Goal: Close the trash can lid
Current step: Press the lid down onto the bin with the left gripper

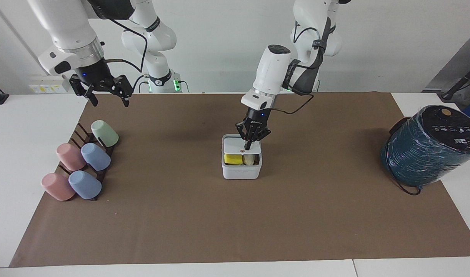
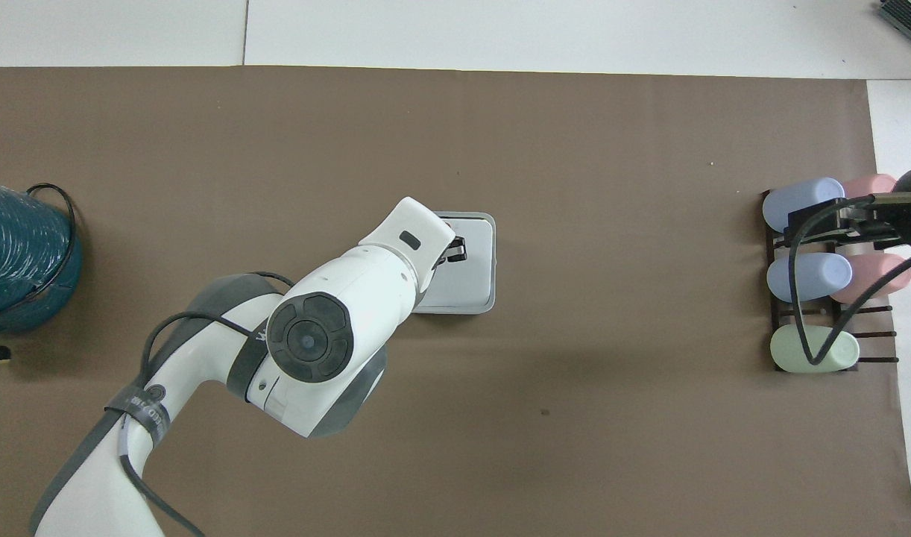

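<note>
The small white trash can (image 1: pixel 241 172) stands mid-table on the brown mat. Its white lid (image 1: pixel 235 145) is tipped down almost flat, and a narrow gap at its free edge still shows the yellow contents (image 1: pixel 233 158). My left gripper (image 1: pixel 248 147) is shut, with its tip pressing on top of the lid by the orange-brown dot. In the overhead view the left arm covers part of the lid (image 2: pixel 472 261), and the gripper (image 2: pixel 457 250) is over it. My right gripper (image 1: pixel 109 100) is open and empty, waiting in the air over the mat's edge near the cup rack.
A dark rack with several pastel cups (image 1: pixel 81 161) lies toward the right arm's end of the table. A large teal-wrapped cylinder with a black top (image 1: pixel 427 148) and a cable stands toward the left arm's end.
</note>
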{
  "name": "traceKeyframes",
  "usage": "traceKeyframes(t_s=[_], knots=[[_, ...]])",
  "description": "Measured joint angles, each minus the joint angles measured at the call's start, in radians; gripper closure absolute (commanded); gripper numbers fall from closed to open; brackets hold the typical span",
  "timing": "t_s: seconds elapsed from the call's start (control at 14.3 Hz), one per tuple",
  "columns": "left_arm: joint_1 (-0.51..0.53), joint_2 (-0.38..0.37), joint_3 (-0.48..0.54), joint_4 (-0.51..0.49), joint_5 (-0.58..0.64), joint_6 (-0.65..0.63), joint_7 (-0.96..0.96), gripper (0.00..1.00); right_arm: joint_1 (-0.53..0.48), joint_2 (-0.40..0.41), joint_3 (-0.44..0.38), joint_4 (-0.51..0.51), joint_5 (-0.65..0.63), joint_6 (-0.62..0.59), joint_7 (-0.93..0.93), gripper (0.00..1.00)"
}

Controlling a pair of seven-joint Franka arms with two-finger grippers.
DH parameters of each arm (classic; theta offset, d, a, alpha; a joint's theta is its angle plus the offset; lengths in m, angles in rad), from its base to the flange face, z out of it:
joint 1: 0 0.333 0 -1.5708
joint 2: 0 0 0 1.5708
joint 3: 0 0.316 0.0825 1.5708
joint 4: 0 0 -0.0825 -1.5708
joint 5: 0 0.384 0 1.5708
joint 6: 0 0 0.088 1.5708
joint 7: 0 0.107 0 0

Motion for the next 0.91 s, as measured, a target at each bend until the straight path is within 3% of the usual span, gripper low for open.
traceKeyframes(t_s=[0.21,0.91], knots=[[0.0,0.069,0.0,0.043,0.0,0.014,0.0,1.0,0.0,0.0,0.0,0.0,0.0,0.0,0.0,0.0],[0.001,0.095,0.0,0.067,0.0,0.026,-0.001,1.0,0.0,0.0,0.0,0.0,0.0,0.0,0.0,0.0]])
